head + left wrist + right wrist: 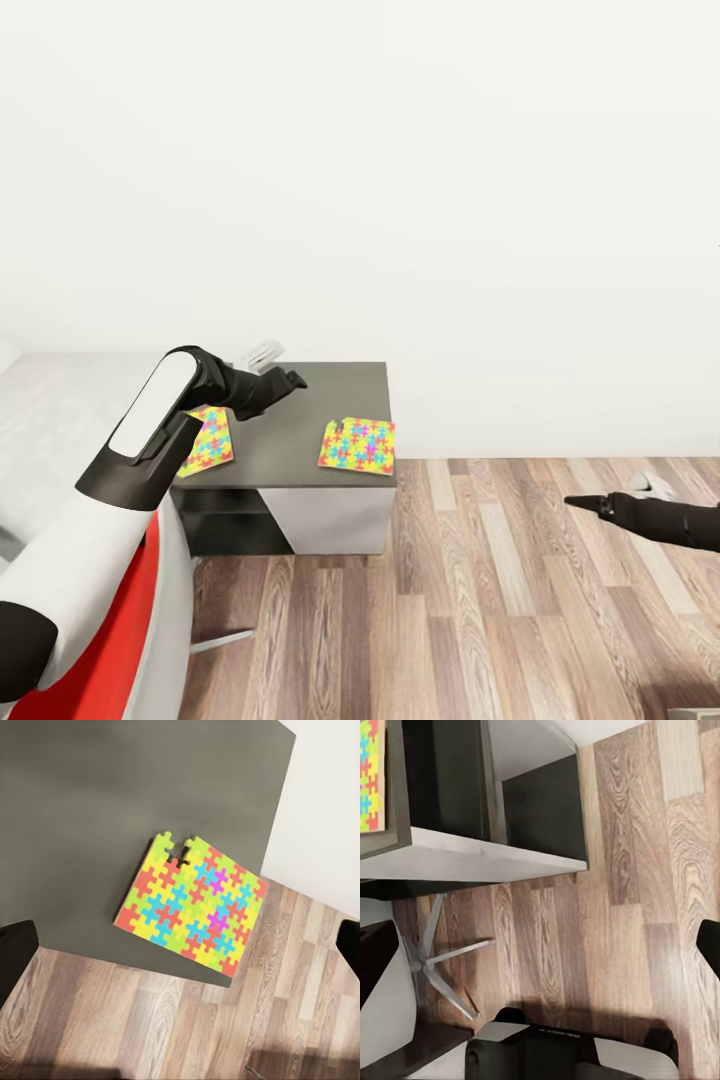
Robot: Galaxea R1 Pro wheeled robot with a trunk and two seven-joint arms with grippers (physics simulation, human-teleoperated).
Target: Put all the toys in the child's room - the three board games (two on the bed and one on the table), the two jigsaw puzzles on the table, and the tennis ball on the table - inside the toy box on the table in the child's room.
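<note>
puzzles (358,446) (207,442) on table (300,400) | no legible writing | both jaws open, empty

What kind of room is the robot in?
Probably a child's bedroom: two colourful jigsaw puzzles lie on a dark grey table, the edge of a pale bed sits beside it, and the floor is wooden.

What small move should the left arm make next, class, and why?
Probably lower the left gripper straight down toward the puzzle. The left wrist view shows that puzzle lying flat near the table corner, between the open fingers, with nothing held yet. A second puzzle lies partly under the arm.
</note>
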